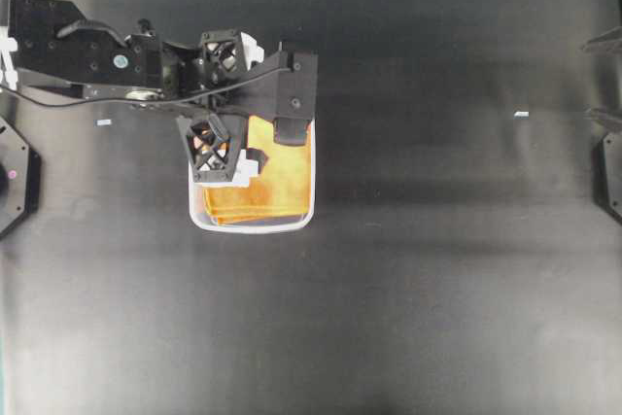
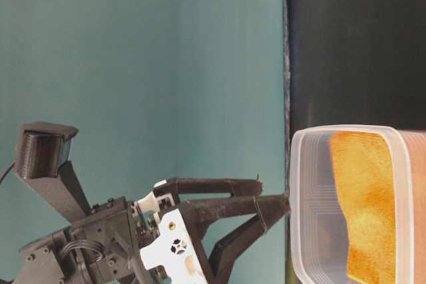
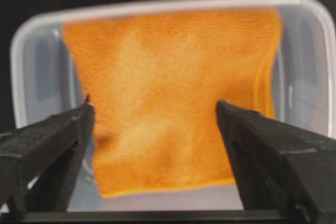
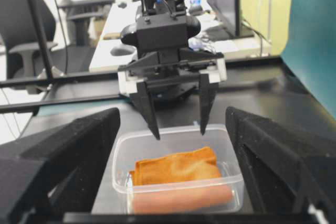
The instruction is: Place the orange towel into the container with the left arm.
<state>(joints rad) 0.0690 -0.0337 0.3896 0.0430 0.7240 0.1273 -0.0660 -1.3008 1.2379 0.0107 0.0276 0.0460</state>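
the orange towel [image 1: 267, 177] lies inside the container [image 1: 251, 224], spread over most of the floor of the tub and touching no gripper. in my left wrist view the cloth [image 3: 168, 98] fills the middle of the tub [image 3: 31, 40], with layered edges showing along one side and a strip of clear floor below its lower hem. from the right wrist camera the towel [image 4: 176, 167] sits flat and slightly rumpled in the tub [image 4: 176, 195].

directly above the container i see the left gripper [image 4: 179, 131], its two fingers spread wide with nothing between them, tips hanging just over the far rim of the tub. in the overhead view the left arm [image 1: 87, 55] reaches in from the left and its gripper [image 1: 223, 102] hangs over the tub's upper end, covering part of the towel. at table level the left gripper [image 2: 273, 199] is close beside the container's wall [image 2: 313, 197].

well away from the container, the right gripper [image 4: 173, 145] frames my right wrist view with both fingers far apart and empty, facing the tub across the dark table [image 1: 437, 289]. a small white tag [image 1: 521, 114] lies on the table, well to the right of the container.
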